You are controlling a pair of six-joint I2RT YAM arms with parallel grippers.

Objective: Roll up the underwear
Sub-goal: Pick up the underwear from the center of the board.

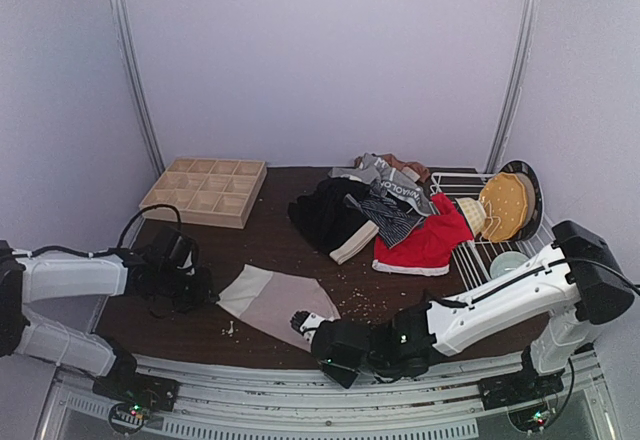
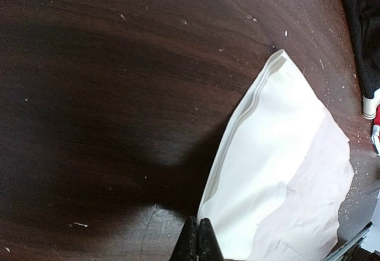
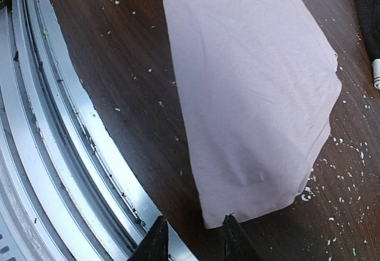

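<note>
A pale pink-beige underwear (image 1: 275, 302) lies flat on the dark table near the front. In the left wrist view its white waistband edge (image 2: 237, 136) runs down to my left gripper (image 2: 198, 237), whose jaws are shut on that edge. My right gripper (image 3: 195, 237) stands open at the opposite end of the same underwear (image 3: 249, 95), with the cloth's near corner just ahead of its right finger and nothing held. Further back lie more underwear in a heap: black (image 1: 325, 215), grey-striped (image 1: 392, 200) and red (image 1: 425, 242).
A wooden grid tray (image 1: 205, 190) sits at the back left. A wire rack (image 1: 480, 255) at the right carries a tan round thing on a dark plate (image 1: 508, 205) and a pale cup (image 1: 508, 263). The table's metal rail (image 3: 71, 154) runs just beside my right gripper. Crumbs speckle the wood.
</note>
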